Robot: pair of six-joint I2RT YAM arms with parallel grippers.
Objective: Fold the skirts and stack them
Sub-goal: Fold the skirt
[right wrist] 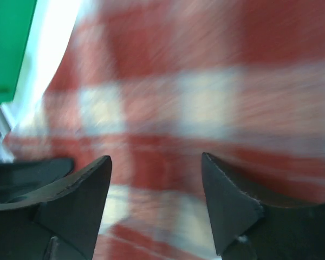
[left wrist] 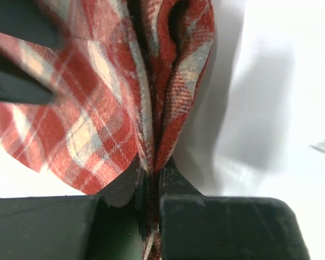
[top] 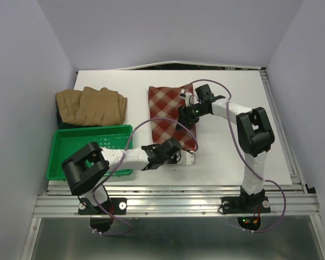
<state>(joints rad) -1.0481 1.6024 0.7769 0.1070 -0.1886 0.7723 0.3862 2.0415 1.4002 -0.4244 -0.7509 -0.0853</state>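
The red-and-cream plaid skirt (top: 170, 108) lies on the white table in the middle of the top view. My left gripper (top: 179, 149) is shut on its near edge; the left wrist view shows the plaid cloth (left wrist: 97, 124) pinched between the two black jaws of that gripper (left wrist: 150, 172). My right gripper (top: 185, 115) is open, just above the skirt's right side; in the right wrist view the plaid cloth (right wrist: 206, 97) fills the frame behind the spread gripper (right wrist: 157, 162). The tan-brown skirts (top: 91, 105) lie folded at the far left.
The green ribbed tray (top: 65, 157) stands at the near left, in front of the tan skirts. Its corner shows in the right wrist view (right wrist: 8, 49). A metal rail (top: 173, 203) runs along the table's near edge.
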